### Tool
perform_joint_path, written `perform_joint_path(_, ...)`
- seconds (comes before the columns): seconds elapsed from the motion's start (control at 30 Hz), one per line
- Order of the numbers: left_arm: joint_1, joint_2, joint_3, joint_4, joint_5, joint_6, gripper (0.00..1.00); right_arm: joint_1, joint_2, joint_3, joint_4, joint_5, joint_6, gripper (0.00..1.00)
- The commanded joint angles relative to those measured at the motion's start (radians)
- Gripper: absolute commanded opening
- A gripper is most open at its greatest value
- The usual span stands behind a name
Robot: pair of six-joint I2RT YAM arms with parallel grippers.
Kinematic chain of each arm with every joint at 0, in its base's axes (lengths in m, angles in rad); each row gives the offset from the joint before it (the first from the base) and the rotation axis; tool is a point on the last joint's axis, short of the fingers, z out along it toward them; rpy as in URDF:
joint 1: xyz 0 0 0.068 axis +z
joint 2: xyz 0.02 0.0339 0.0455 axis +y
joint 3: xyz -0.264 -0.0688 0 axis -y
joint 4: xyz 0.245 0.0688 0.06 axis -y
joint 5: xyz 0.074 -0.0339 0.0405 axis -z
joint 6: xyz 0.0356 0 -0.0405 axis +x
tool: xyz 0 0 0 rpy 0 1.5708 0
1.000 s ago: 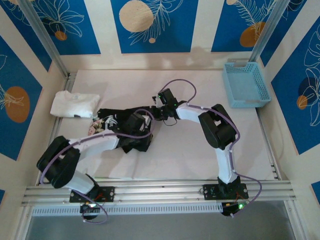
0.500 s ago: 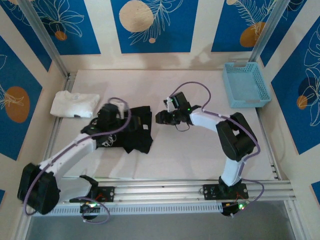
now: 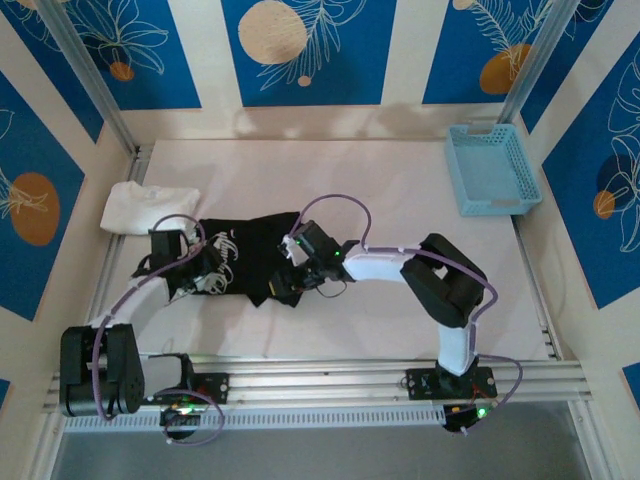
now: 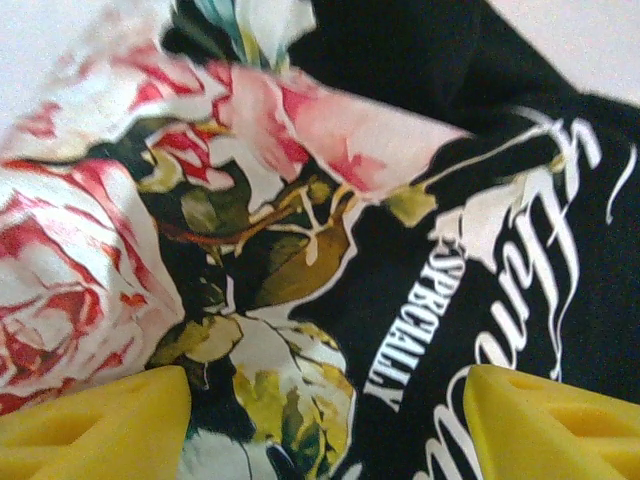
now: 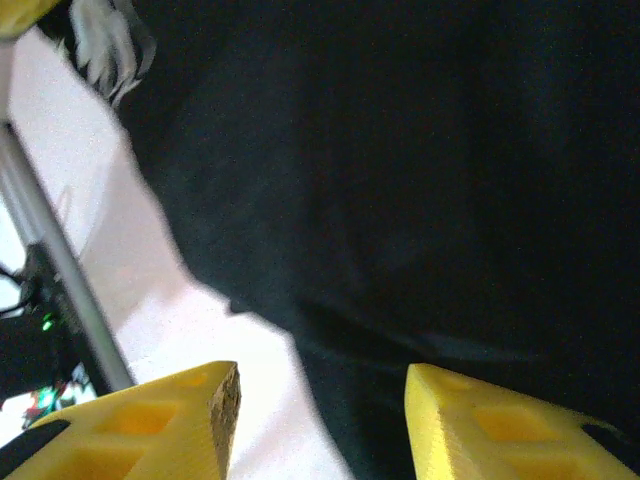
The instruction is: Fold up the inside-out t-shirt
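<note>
Swung right gripper (image 3: 285, 283) left off bare table (image 3: 400, 310) onto near right corner of the inside-out t-shirt (image 3: 250, 245); pulled left gripper (image 3: 195, 262) back to its left end, just beside white t-shirt (image 3: 145, 208). Noted shirt lying crumpled left of table centre, between both grippers. Found left pads (image 4: 95, 420) spread wide over rose print (image 4: 90, 270), right pads (image 5: 510, 430) spread above black hem, pinching nothing. Could snag one layer only on closing, or drag bunched cloth crooked. Logged left arm low, forearm angled out from base; right arm folded at raised elbow, forearm reaching left.
</note>
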Motion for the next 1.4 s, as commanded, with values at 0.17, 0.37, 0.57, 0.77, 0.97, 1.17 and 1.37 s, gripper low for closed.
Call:
perform_joint_path(0.17,-0.224,-0.095,-0.14,0.033,0.181,-0.099,0.72,-0.165,0.028,0.048,-0.179,0.143,-0.038,0.46)
perform_joint_path(0.37,-0.656,-0.11,-0.117,0.25,0.124,-0.302,0.72,-0.337,-0.026,0.102,-0.246,0.233,-0.129,0.47)
perform_joint_path(0.57,-0.696,-0.165,0.055,0.076,0.044,-0.099,0.75,-0.368,-0.179,0.036,-0.19,0.177,-0.16,0.49)
perform_joint_path(0.77,-0.367,-0.192,-0.01,0.066,0.108,-0.088,0.72,-0.175,-0.205,-0.081,-0.038,0.026,-0.057,0.49)
perform_joint_path(0.97,-0.31,-0.009,0.025,0.138,0.122,-0.023,0.7,-0.044,-0.097,-0.066,0.063,0.0,0.023,0.48)
perform_joint_path(1.17,-0.26,0.079,-0.039,0.135,0.006,0.021,0.62,-0.079,-0.022,-0.081,0.011,0.036,0.07,0.44)
perform_joint_path(1.37,-0.254,-0.03,-0.171,0.128,-0.024,-0.058,0.5,-0.149,-0.038,-0.122,-0.103,0.107,0.059,0.4)
